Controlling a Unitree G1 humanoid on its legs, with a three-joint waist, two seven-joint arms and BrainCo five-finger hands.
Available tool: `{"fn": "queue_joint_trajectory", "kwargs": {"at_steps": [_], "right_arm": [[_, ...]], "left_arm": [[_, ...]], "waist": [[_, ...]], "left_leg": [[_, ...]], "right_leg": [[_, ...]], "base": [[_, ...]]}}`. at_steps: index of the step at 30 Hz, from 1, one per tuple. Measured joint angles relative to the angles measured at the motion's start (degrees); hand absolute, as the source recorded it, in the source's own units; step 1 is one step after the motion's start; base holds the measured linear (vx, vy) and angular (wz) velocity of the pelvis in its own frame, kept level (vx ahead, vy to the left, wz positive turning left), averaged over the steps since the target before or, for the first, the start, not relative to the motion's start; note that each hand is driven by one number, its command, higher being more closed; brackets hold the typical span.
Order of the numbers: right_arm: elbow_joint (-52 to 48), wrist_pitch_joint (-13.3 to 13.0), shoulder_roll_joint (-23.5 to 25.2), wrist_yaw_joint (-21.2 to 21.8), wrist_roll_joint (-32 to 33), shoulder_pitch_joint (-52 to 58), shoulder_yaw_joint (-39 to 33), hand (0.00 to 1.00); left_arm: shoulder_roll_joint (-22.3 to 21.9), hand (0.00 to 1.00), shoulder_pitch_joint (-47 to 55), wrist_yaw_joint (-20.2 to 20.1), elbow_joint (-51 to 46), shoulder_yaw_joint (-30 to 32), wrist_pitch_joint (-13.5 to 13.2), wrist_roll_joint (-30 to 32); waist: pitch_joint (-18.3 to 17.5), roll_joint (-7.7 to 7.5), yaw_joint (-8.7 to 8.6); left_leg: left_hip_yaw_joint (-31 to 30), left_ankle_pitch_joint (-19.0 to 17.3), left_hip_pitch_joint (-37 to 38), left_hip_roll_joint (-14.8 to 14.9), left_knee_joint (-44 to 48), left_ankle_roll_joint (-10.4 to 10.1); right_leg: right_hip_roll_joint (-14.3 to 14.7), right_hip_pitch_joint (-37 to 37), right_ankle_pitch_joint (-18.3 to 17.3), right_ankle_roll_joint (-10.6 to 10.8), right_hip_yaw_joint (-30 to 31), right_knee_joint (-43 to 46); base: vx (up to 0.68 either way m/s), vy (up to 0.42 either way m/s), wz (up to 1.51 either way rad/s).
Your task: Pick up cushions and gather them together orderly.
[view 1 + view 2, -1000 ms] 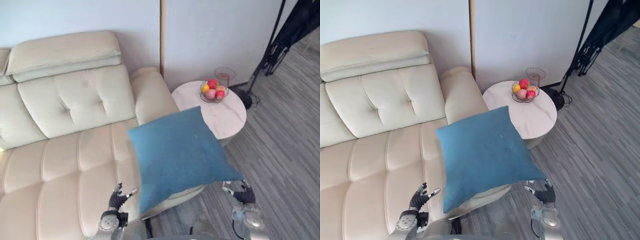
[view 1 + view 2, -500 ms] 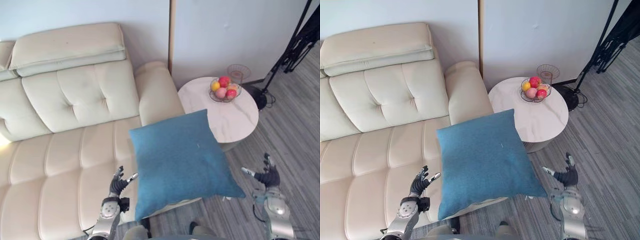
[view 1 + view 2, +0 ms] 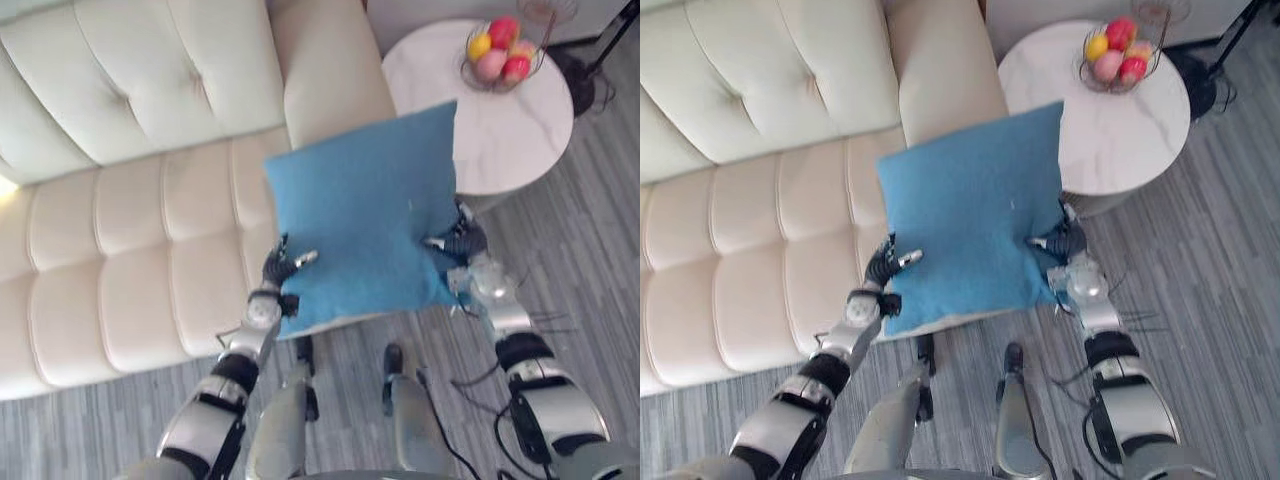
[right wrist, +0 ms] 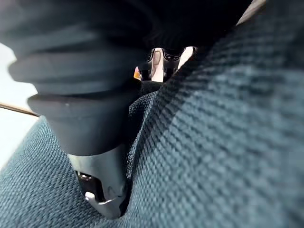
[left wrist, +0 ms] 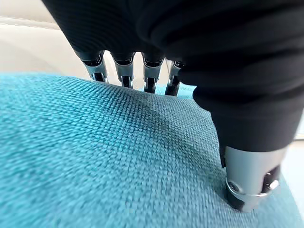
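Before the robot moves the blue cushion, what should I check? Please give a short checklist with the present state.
1. Hold of the left hand on the blue cushion: ok, thumb on the cloth, fingers over the edge.
2. Hold of the right hand at the opposite edge: cannot tell.
3. Cushion apart from the fruit bowl: ok, the bowl stands on the far part of the round table.
4. Cushion corner touching the table: cannot tell.
5. Sofa seat near for setting down: ok, probably; it lies beside the left hand.

Bright, even light; soft shadows
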Motion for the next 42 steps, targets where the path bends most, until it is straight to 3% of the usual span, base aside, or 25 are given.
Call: {"fn": "queue_joint_trajectory", "kwargs": {"at_steps": [6, 11, 18, 20, 29, 32, 35, 36, 37, 39, 40, 41, 42], "right_arm": [[-4.2, -0.1, -0.4, -1.2, 3.8, -1.0, 1.3, 1.00], [-18.5, -0.4, -1.6, -2.3, 4.0, 6.2, 1.3, 1.00], [-38.6, -0.4, 1.0, -2.3, 3.4, 27.7, 1.1, 1.00], [-46.2, -0.5, 2.7, -2.3, 1.1, 34.2, 1.2, 1.00], [-55.5, -2.8, 6.9, -2.3, -1.6, 47.5, 4.0, 1.00], [-55.6, -2.8, 6.8, -2.3, -2.8, 48.0, 5.1, 1.00], [-55.6, -2.8, 6.6, -3.6, -3.7, 46.8, 5.5, 1.00], [-55.1, -2.8, 6.5, -4.6, -4.8, 45.5, 5.9, 1.00], [-53.9, -2.8, 6.4, -5.3, -5.4, 43.6, 5.8, 1.00], [-51.2, -2.7, 5.8, -6.6, -5.5, 40.0, 5.8, 1.00], [-49.8, -2.6, 5.6, -7.3, -5.6, 38.1, 5.7, 1.00], [-49.8, -2.6, 5.3, -7.4, -5.6, 37.9, 5.7, 1.00], [-50.0, -2.7, 4.6, -7.4, -5.8, 37.8, 5.6, 1.00]], "left_arm": [[1.7, 1.00, -1.9, 2.6, -3.7, -0.1, -0.1, -3.0], [2.1, 1.00, 0.5, 3.7, -15.8, -1.8, -0.7, -3.9], [2.3, 1.00, 19.2, 3.7, -34.6, -4.7, -1.3, -4.0], [3.0, 1.00, 25.8, 3.7, -39.9, -5.4, -1.4, -4.0], [2.8, 1.00, 44.5, 3.7, -53.4, -6.4, -2.9, -3.9], [2.8, 1.00, 46.5, 3.7, -53.8, -6.4, -3.3, -3.9], [2.7, 1.00, 45.8, 3.9, -53.9, -6.4, -3.4, -3.9], [2.4, 1.00, 45.4, 4.7, -54.1, -6.4, -3.4, -3.9], [1.7, 1.00, 44.0, 5.3, -54.1, -6.4, -3.3, -3.9], [0.6, 1.00, 42.4, 6.0, -54.0, -6.4, -3.5, -4.0], [0.3, 1.00, 42.0, 6.1, -54.0, -6.5, -3.5, -4.0], [0.3, 1.00, 41.8, 6.1, -54.0, -6.6, -3.6, -4.0], [-0.1, 1.00, 41.7, 6.1, -54.0, -6.6, -4.1, -4.0]], "waist": [[0.7, 0.20, 0.08], [1.0, 0.21, 0.45], [0.8, 0.06, 0.26], [-1.3, -0.14, 0.11], [-10.6, -0.16, 0.44], [-12.0, -0.08, 1.45], [-12.0, 0.03, 1.75], [-12.1, 0.17, 2.16], [-12.3, -0.47, 1.84], [-12.0, -1.20, 2.33], [-12.1, -1.68, 2.49], [-12.3, -1.61, 2.46], [-13.5, -0.67, 2.21]], "left_leg": [[-0.3, 2.0, -0.8, 0.3, -0.3, -0.2], [-0.9, 2.8, -0.9, 0.2, -0.3, 0.6], [-1.2, 2.2, 6.6, -0.1, -0.5, 0.1], [-1.4, 0.3, 8.4, -0.8, -0.8, 1.0], [-3.3, -0.1, 13.3, -1.1, -1.7, 1.0], [-4.6, -0.3, 13.3, -1.2, -1.6, 0.7], [-9.1, -0.9, 7.5, -1.7, 4.5, -0.1], [-8.4, -3.1, 5.7, -1.0, 5.0, 0.0], [-2.8, -7.1, 3.4, 0.6, 8.2, 0.4], [5.3, -10.8, 0.5, 3.3, 16.4, 4.3], [8.5, -11.2, 0.3, 5.3, 22.2, 4.9], [9.2, -11.3, 0.7, 6.6, 24.3, 4.6], [9.4, -12.2, 1.7, 10.0, 25.1, 2.6]], "right_leg": [[0.2, -1.4, 0.5, 0.2, 0.3, 0.9], [0.6, -1.3, -0.1, 0.4, 0.1, 0.9], [0.5, 7.3, -1.3, 0.2, 0.2, 0.1], [0.1, 9.5, -4.0, 0.7, 0.0, -0.2], [-0.2, 16.7, -4.4, 0.7, -2.4, -3.3], [-0.2, 17.6, -4.4, 0.7, -3.8, -3.2], [-0.6, 16.9, -4.5, 0.6, -8.6, -1.9], [-0.7, 16.3, -4.6, 0.4, -10.5, -0.8], [-2.6, 16.0, -4.1, 0.0, -12.4, -1.0], [-5.2, 15.6, -4.0, 0.1, -13.4, -0.5], [-7.6, 15.8, -3.6, 0.8, -13.4, 0.0], [-8.7, 16.1, -3.2, 1.3, -13.4, -0.2], [-10.3, 16.0, -2.1, 3.3, -13.4, -1.2]], "base": [[0.00, -0.033, -0.03], [0.11, -0.042, 0.02], [0.14, -0.033, 0.10], [0.07, -0.033, 0.16], [0.03, -0.008, 0.13], [-0.04, 0.006, 0.29], [-0.10, 0.001, 0.81], [-0.14, 0.003, 0.90], [-0.14, 0.028, 0.89], [-0.13, 0.118, 0.60], [-0.13, 0.167, 0.37], [-0.11, 0.233, 0.33], [-0.07, 0.442, 0.32]]}}
